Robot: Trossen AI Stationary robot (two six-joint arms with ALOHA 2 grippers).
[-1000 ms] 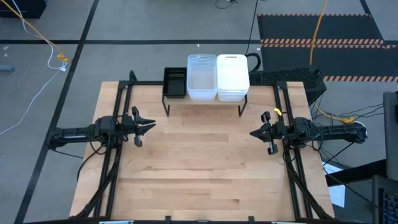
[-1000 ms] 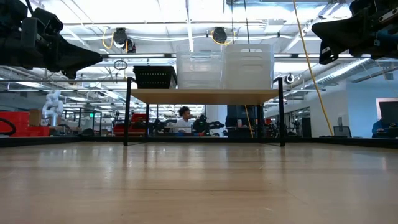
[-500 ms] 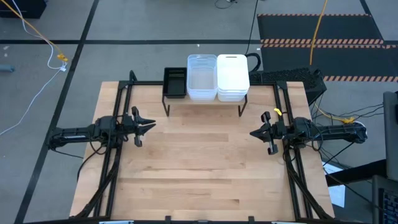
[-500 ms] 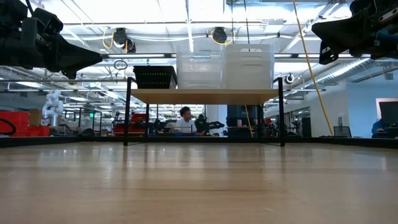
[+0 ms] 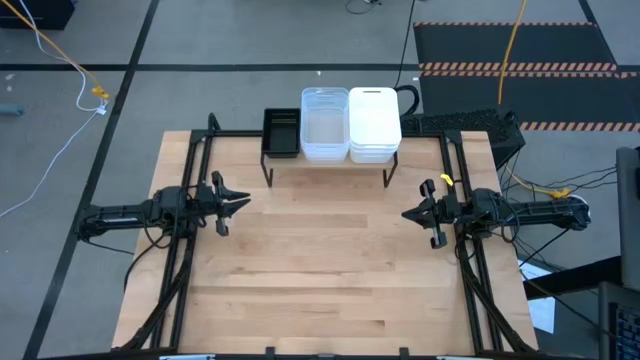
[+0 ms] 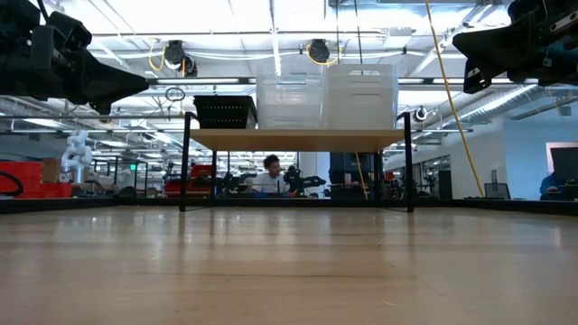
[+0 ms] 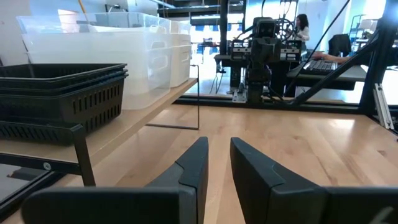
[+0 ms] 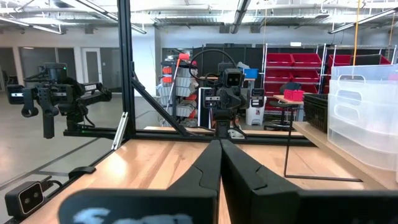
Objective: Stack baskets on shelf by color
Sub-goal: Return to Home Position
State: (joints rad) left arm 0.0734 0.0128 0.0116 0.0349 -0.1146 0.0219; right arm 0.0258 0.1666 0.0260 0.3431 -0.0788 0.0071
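Observation:
On the shelf [image 6: 298, 139], at the table's far edge, stand three stacks of baskets on their bases. The black mesh ones [image 5: 281, 132] [image 6: 225, 111] are at the left, the clear ones [image 5: 324, 125] [image 6: 289, 95] in the middle, and the white ones [image 5: 374, 123] [image 6: 361, 95] at the right. My left gripper [image 5: 243, 203] [image 7: 219, 146] hovers over the table's left side, fingers a little apart, holding nothing. My right gripper [image 5: 405, 214] [image 8: 219, 149] hovers over the right side, shut and empty. Both point toward the table's middle.
Black frame rails [image 5: 190, 250] [image 5: 470, 270] run along the table's left and right sides under the arms. Bare wooden tabletop [image 5: 325, 260] lies between the grippers and in front of the shelf. A person [image 6: 271, 176] sits far off in the room behind.

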